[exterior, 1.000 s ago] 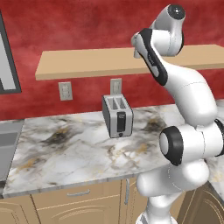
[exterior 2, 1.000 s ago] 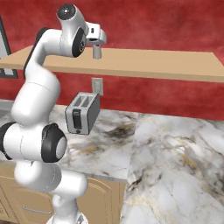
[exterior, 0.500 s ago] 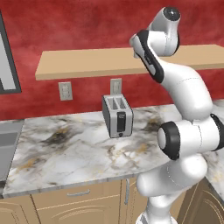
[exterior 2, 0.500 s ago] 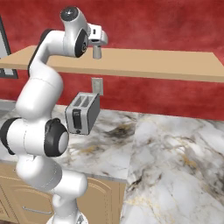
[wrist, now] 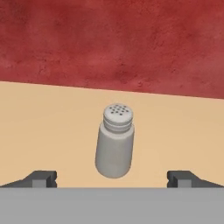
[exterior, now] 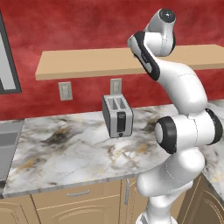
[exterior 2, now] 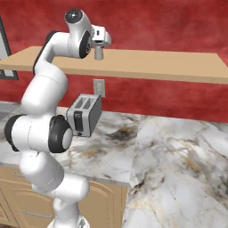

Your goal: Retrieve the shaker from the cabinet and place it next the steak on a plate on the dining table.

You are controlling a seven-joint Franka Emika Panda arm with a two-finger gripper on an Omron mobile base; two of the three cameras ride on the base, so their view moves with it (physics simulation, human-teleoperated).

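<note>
Bare cabinet (wrist: 39, 131) board flanks the upright shaker (wrist: 114, 142) both sides; red wall (wrist: 109, 39) close behind.

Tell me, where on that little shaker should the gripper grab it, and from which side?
Probably around the straight body of the shaker, below its narrower cap, coming in level from the shelf's open front. It stands upright, centred between the open gripper's fingertips, with bare board on both sides.

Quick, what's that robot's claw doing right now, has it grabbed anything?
Gripper: open and empty, its fingertips apart on either side of the small grey metal shaker, not touching it.
</note>
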